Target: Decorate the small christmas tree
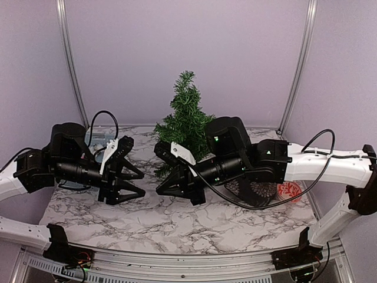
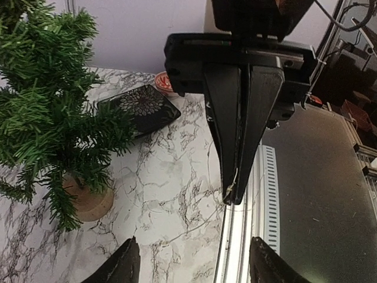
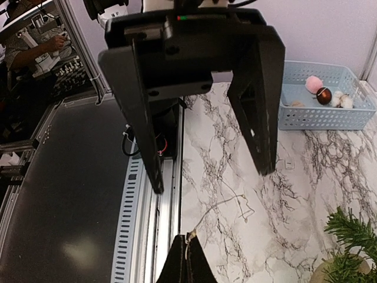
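The small christmas tree (image 1: 186, 118) stands at the back middle of the marble table, behind my right arm. In the left wrist view it fills the left side (image 2: 47, 106) on its tan stump (image 2: 89, 201). My right gripper (image 1: 159, 190) points left and is shut on a thin pale thread (image 3: 232, 203), pinched at its tip (image 3: 188, 259). The thread's free end curls loose over the table. My left gripper (image 1: 143, 184) faces it from the left, open (image 2: 194, 265), with nothing between its fingers (image 3: 259, 135). The two grippers' tips are close together near the table's front rail.
A blue basket (image 3: 324, 100) with pink, brown and white baubles sits at the back left, behind my left arm. A black flat plate with a flower pattern (image 2: 138, 109) and a red bowl (image 1: 288, 190) lie to the right of the tree. The metal rail (image 3: 162, 224) edges the table.
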Controlling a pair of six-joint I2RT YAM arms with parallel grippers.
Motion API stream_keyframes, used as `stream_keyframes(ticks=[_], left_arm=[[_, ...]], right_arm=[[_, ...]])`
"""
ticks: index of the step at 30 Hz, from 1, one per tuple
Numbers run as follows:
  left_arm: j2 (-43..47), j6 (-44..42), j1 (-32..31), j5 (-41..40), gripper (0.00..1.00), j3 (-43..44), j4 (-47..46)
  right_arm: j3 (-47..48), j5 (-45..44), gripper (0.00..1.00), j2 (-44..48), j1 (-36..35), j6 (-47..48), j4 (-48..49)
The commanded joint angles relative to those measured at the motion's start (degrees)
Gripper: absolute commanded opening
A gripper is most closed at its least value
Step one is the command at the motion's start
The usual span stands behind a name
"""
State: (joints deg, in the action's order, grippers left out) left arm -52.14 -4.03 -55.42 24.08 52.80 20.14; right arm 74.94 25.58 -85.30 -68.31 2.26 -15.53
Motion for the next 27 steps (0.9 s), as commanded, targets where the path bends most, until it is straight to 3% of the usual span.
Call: stream_keyframes(ticks=[1,9,14,19,21,27], left_arm=[[-4.1,-7.1,-4.0,-6.5,0.63,3.7,1.0],[-8.0,-11.2,-6.2,-7.1,0.59,5.6,-0.7],[-8.1,-12.3,-6.2,-6.6,0.32,5.6,-0.4],[-7.5,-11.7,-6.3,-7.1,0.14,6.4,-0.5],[-7.8,-10.2,-6.3,-8.1,0.0,7.3,-0.5],[-5.7,-3.2,-6.0,-13.7,0.0,6.8,-3.6]], right_arm=[[1.2,1.7,0.0,1.3,0.6,1.1,-1.3],[1.4,3.9,0.0,1.8,0.6,1.5,-2.2],[1.1,3.9,0.0,2.3,0.6,1.6,-2.7],[-0.4,3.4,0.0,3.8,0.8,0.7,-1.6],[-1.4,3.1,0.0,4.1,1.2,0.3,-1.4],[-6.9,0.9,0.0,6.7,2.7,-1.9,0.7]])
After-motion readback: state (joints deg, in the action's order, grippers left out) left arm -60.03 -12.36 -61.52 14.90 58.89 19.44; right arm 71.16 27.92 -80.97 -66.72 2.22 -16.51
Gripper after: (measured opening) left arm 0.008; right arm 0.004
